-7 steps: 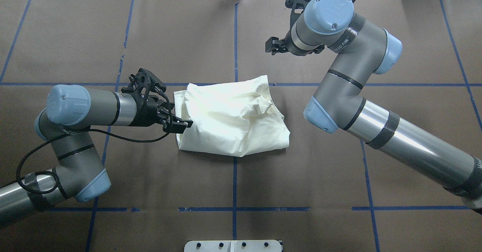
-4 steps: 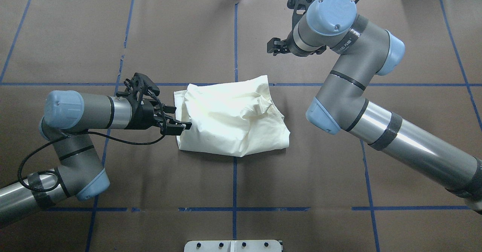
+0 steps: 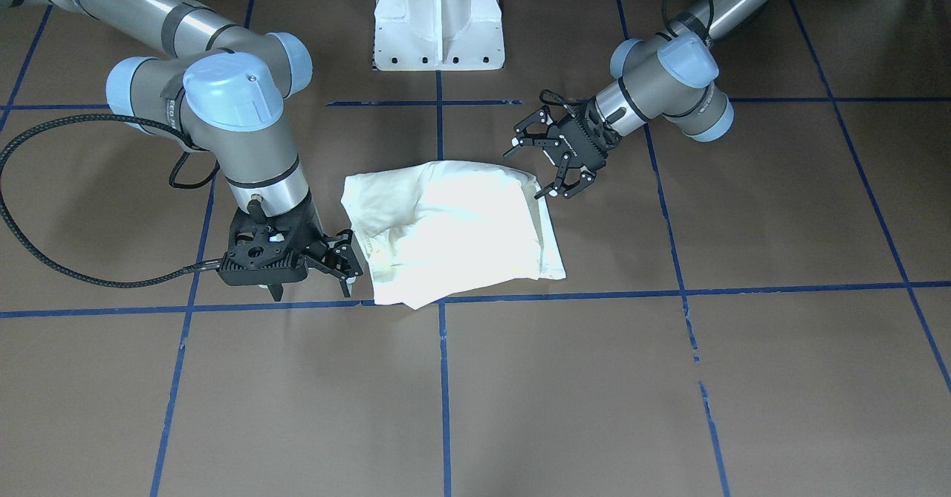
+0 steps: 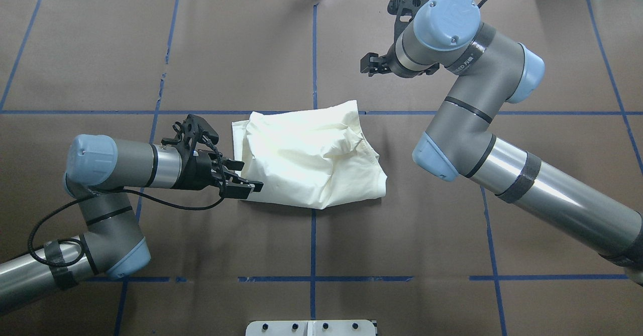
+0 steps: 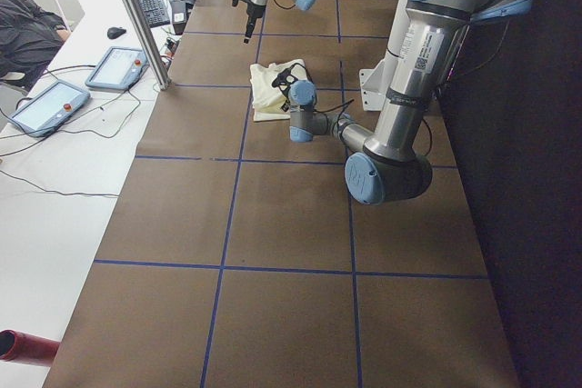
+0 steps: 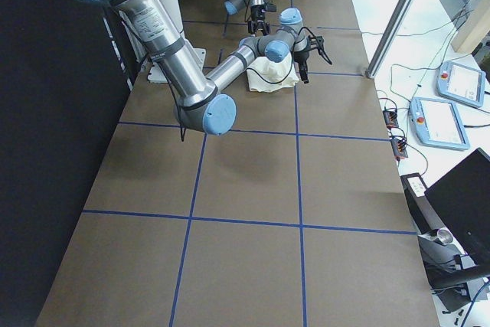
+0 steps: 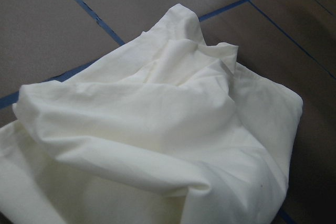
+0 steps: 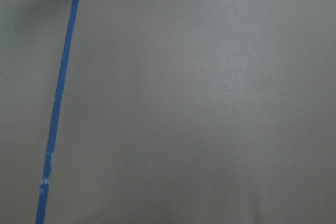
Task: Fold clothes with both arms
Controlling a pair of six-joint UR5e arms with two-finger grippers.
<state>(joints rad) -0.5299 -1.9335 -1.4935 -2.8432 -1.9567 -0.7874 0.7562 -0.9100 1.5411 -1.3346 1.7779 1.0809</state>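
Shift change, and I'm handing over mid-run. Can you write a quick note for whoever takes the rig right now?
Shirt: middle of the table, plain side up, print hidden.
Left end effector: open, at the shirt's left edge near its robot-side corner, not closed on cloth.
Right end effector: raised over bare table beyond the shirt, clear of it; open.
Done: shirt gathered into a rough, lumpy fold.
To do: probably grasp that corner, then flatten or make a final fold.

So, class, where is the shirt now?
In the overhead view the shirt lies bunched at the centre of the table, with the left gripper at its left edge and the right gripper beyond its far side.
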